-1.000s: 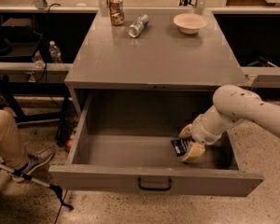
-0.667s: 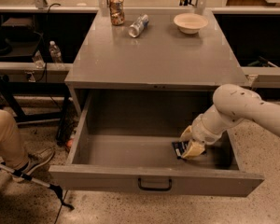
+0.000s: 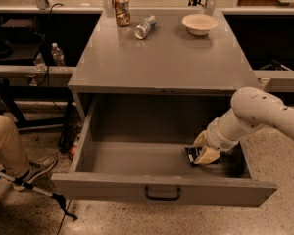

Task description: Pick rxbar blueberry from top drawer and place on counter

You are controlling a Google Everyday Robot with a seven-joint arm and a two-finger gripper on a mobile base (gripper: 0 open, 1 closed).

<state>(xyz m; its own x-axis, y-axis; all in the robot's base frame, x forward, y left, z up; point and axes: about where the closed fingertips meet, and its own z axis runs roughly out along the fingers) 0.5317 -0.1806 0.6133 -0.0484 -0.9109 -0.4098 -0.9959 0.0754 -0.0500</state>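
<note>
The top drawer is pulled fully open below the counter, its black handle at the front middle. The rxbar blueberry, a small dark flat wrapper, lies on the drawer floor near the right end. My gripper reaches down into the drawer from the right on its white arm. It sits right at the bar's right edge and hides part of the bar.
On the counter's far edge stand a can, a silver can lying on its side and a pale bowl. A person's leg and shoe and a cane are at the lower left. Benches flank the cabinet.
My gripper has closed on the bar in the drawer's right end, shifting only slightly. The bar lies in about the same place.
</note>
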